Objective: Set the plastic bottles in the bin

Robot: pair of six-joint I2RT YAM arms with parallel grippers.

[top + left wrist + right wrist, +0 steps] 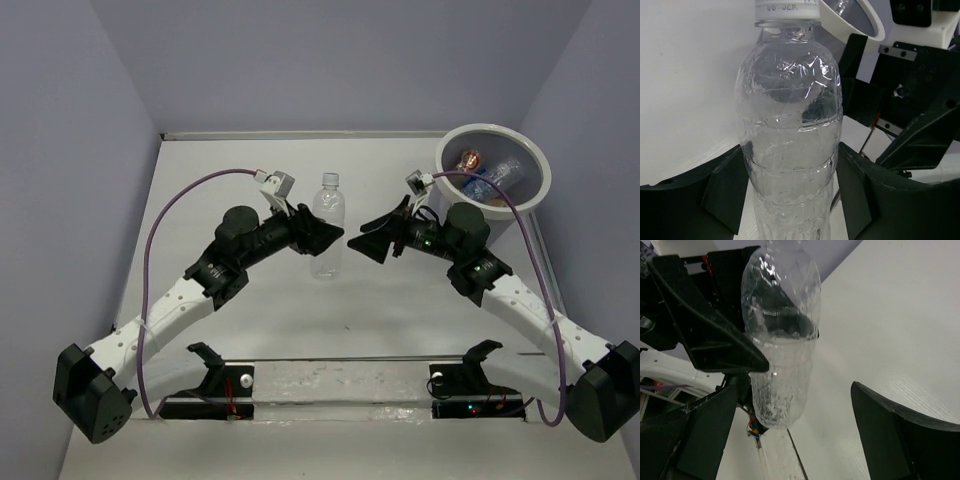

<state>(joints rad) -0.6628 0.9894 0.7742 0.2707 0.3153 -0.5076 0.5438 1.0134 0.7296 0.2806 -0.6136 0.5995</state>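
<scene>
A clear plastic bottle (pixel 327 228) with a white cap is held in the air above the middle of the table, cap towards the far side. My left gripper (pixel 322 238) is shut on its body; in the left wrist view both fingers press the bottle (pixel 790 90) at its waist, where the gripper (pixel 790 152) closes. My right gripper (pixel 362 244) is open and empty just right of it; its wrist view shows the bottle (pixel 782 340) ahead of the spread jaws (pixel 797 405). The bin (pixel 530 160), grey with a white rim, stands at the far right with several bottles (pixel 488 172) inside.
Purple-grey walls close the table on the left, back and right. A clear rail with black clamps (pixel 340 385) runs along the near edge between the arm bases. The bin's white rim (pixel 860 25) also shows in the left wrist view, behind the bottle.
</scene>
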